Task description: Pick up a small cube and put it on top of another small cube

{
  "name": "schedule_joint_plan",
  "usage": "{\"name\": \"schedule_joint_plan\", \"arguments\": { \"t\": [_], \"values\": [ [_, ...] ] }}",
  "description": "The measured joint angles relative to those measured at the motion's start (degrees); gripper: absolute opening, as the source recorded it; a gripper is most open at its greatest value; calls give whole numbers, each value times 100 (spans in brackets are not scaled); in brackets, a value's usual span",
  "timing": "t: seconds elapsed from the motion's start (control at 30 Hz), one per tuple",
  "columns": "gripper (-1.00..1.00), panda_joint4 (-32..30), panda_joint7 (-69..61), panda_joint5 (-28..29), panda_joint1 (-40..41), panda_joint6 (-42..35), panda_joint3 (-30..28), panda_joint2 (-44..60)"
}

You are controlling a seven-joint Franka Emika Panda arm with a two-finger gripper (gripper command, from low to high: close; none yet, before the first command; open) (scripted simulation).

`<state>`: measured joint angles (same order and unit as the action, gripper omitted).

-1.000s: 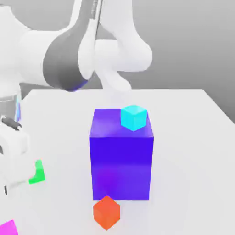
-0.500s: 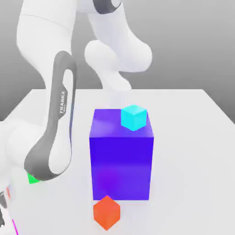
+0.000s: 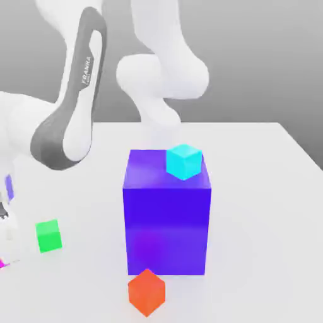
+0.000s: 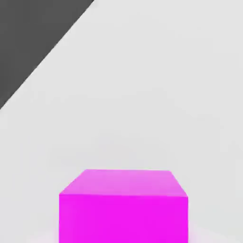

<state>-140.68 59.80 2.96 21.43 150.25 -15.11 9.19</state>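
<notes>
The white robot gripper (image 3: 5, 258) now pinches the small plain magenta-pink cube (image 4: 123, 219), raised off the table to the exterior view's left of the big blue-purple block (image 3: 166, 230), so stacking can probably come next.

The big blue-purple block (image 3: 167, 230) looks smooth, with a soft sheen like plastic. Toward its one o'clock, the cyan cube (image 3: 184, 162) appears smooth and plain, as do the orange-red cube (image 3: 146, 293) at seven o'clock and the magenta cube (image 4: 123, 218). The pale table (image 3: 265, 208) seems matt, perhaps painted or plastic; hard to be sure.
</notes>
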Motion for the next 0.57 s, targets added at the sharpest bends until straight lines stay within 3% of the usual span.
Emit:
{"name": "schedule_joint_plan", "arguments": {
  "t": [0.27, 0.47, 0.5, 0.57],
  "values": [
    [-100, -1609, -1197, 87, 530, 274, -242, -1325],
    [-100, -1707, -1969, -822, 479, 1236, -101, -413],
    [100, -1700, -2087, -988, 540, 1390, -10, -238],
    [100, -1700, -2086, -988, 540, 1390, -10, -238]
  ]
}}
